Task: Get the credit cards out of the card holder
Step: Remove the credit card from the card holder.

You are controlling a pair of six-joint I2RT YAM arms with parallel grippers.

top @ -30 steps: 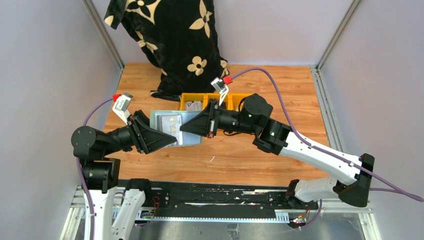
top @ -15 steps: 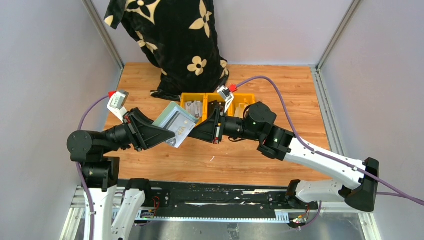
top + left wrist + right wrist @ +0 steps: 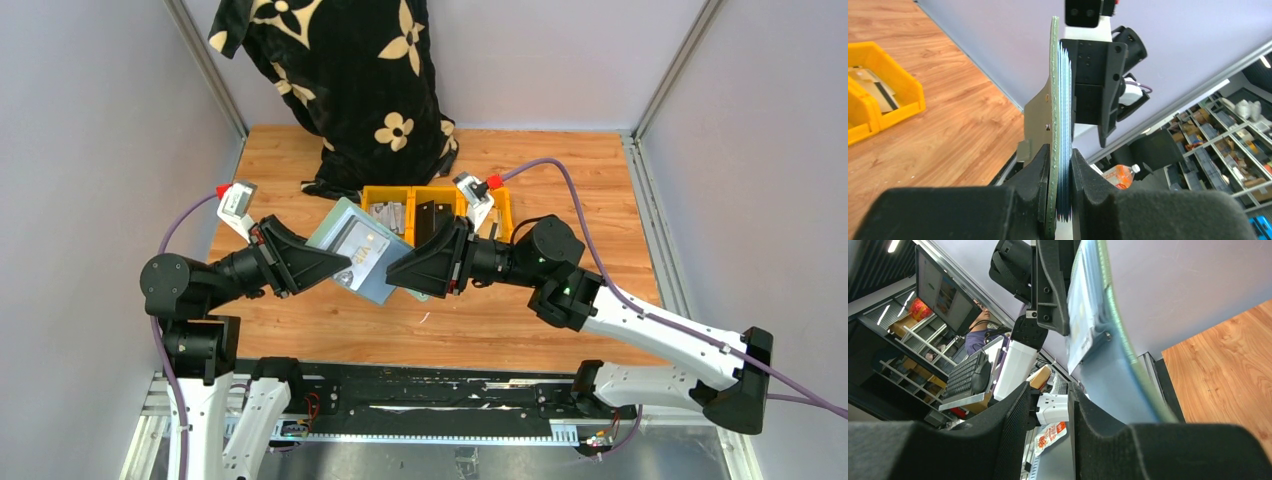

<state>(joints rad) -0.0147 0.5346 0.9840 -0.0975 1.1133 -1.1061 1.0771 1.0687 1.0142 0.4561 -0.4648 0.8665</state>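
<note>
Clamps open card holder point(image 3: 362, 262) in left hand point(image 3: 1059, 152), tilted above bench point(image 3: 570, 180); holds right hand point(image 3: 1049, 390) slightly parted, empty, at holder's near edge.

The card holder point(image 3: 362, 262) is above the table's point(image 3: 590, 200) middle, between the left gripper point(image 3: 335, 267) and the right gripper point(image 3: 400, 272); 3 bins point(image 3: 400, 189) lie behind it, toward the far edge.

Small sage-green folding card holder point(image 3: 376, 284), pale blue-grey inside: open, up off the table, tilted, inside facing top cam. Edge-on & upright in left wrist view. Pale rectangular plastic credit card point(image 3: 359, 244) sits in a pocket.
</note>
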